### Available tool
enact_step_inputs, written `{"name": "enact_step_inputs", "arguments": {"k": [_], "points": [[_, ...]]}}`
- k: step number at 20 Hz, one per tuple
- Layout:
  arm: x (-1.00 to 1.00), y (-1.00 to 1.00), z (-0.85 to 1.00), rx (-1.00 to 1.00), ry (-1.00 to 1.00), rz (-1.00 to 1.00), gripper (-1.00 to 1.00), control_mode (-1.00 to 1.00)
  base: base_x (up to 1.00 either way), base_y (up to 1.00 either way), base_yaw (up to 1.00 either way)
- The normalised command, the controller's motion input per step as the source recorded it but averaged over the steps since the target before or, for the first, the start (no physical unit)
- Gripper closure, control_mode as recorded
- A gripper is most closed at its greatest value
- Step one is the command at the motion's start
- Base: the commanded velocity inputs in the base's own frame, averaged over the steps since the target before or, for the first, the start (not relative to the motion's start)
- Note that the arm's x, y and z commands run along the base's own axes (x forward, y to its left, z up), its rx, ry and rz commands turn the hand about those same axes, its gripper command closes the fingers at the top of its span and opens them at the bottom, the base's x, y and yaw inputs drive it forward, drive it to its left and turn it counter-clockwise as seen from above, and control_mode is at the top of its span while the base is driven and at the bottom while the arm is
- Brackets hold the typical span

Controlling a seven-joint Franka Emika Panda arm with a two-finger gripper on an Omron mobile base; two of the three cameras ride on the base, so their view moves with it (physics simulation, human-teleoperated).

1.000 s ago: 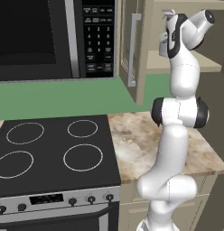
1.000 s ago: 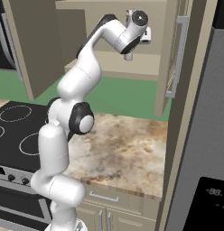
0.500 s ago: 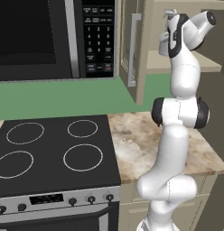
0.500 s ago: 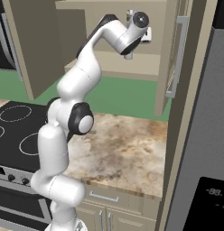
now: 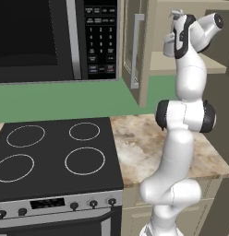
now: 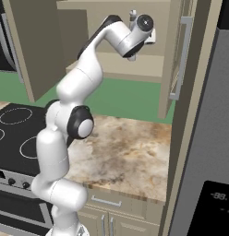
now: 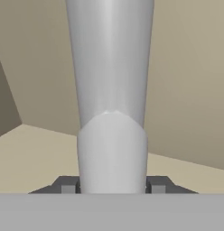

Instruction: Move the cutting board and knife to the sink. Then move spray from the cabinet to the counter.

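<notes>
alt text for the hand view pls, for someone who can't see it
A pale grey-white spray bottle stands upright between the gripper's two dark fingertips, which sit against its sides about halfway up. Behind it are the beige back wall and plain shelf of the cabinet.

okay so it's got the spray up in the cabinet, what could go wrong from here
The spray sits between the fingertips of the gripper, held around the middle of its body, so it may tip or slip when lifted out. The open cabinet door hangs close beside the hand, and the bottle or wrist could clip it or the shelf edge on the way to the counter.
</notes>
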Motion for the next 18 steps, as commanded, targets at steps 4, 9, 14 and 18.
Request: {"name": "enact_step_inputs", "arguments": {"k": [4, 9, 14, 18], "points": [[-0.17, 0.00, -0.01, 0.00, 0.00, 0.00, 1.00, -1.00, 0.00, 0.00, 0.00], [-0.25, 0.03, -0.04, 0.00, 0.00, 0.00, 1.00, -1.00, 0.00, 0.00, 0.00], [-0.30, 0.06, -0.02, 0.00, 0.00, 0.00, 1.00, -1.00, 0.00, 0.00, 0.00], [-0.36, 0.13, -0.07, 0.00, 0.00, 0.00, 1.00, -1.00, 0.00, 0.00, 0.00]]}}
